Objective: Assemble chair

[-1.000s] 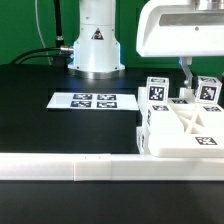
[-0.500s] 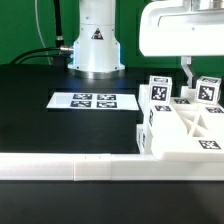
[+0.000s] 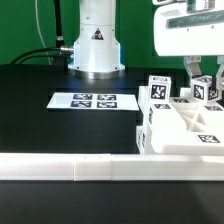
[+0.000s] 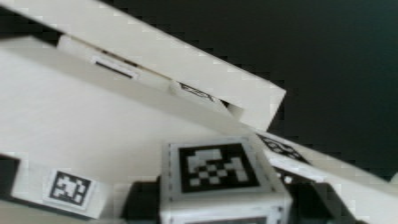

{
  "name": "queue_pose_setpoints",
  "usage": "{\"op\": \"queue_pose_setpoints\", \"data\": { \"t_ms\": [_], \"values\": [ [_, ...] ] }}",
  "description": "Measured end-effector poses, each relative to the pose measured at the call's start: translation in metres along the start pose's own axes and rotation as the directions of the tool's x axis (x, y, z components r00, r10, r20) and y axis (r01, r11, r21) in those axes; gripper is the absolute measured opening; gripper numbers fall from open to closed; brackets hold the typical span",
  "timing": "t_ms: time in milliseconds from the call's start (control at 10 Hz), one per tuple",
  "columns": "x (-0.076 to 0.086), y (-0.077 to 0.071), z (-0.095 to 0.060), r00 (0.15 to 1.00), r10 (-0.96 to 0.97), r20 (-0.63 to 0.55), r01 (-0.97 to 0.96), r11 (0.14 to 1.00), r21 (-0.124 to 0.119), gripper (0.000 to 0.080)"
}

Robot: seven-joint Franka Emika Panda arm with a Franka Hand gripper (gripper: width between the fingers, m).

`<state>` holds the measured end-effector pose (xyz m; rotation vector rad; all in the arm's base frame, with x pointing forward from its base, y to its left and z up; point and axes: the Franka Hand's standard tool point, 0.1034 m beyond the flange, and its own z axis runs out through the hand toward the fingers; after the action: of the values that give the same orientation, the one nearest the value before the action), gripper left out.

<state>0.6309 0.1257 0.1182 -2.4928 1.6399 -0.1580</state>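
Observation:
The chair parts stand at the exterior view's right. The white X-braced panel (image 3: 192, 122) lies flat, with tagged white blocks (image 3: 157, 91) behind it. My gripper (image 3: 205, 80) hangs over the back right part of the group. Its fingers sit on either side of an upright white square leg (image 3: 206, 91) with a tag on its top. In the wrist view that leg (image 4: 224, 170) fills the space between the dark fingers (image 4: 143, 197), and both look pressed against it. My gripper (image 4: 226, 203) appears shut on the leg. More white tagged parts (image 4: 178, 75) lie beyond it.
The marker board (image 3: 82, 101) lies flat on the black table at centre left. The long white border rail (image 3: 70, 168) runs along the front edge. The robot base (image 3: 96, 45) stands at the back, with cables to its left.
The gripper has turned in place and still sits centred over the tagged leg. The leg has turned with it.

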Motion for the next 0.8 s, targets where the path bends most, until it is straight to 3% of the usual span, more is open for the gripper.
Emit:
{"op": "queue_pose_setpoints", "data": {
  "t_ms": [300, 500, 700, 800],
  "values": [
    [0.002, 0.0004, 0.0002, 0.977, 0.211, 0.008, -0.211, 0.977, 0.007, 0.0285],
    [0.0018, 0.0004, 0.0002, 0.985, 0.175, 0.008, -0.175, 0.985, 0.004, 0.0288],
    [-0.0006, -0.003, -0.0019, 0.994, 0.11, 0.013, -0.11, 0.994, 0.003, 0.0607],
    [-0.0022, -0.0035, -0.0018, 0.999, 0.044, 0.013, -0.044, 0.999, 0.004, 0.0637]
  ]
}}
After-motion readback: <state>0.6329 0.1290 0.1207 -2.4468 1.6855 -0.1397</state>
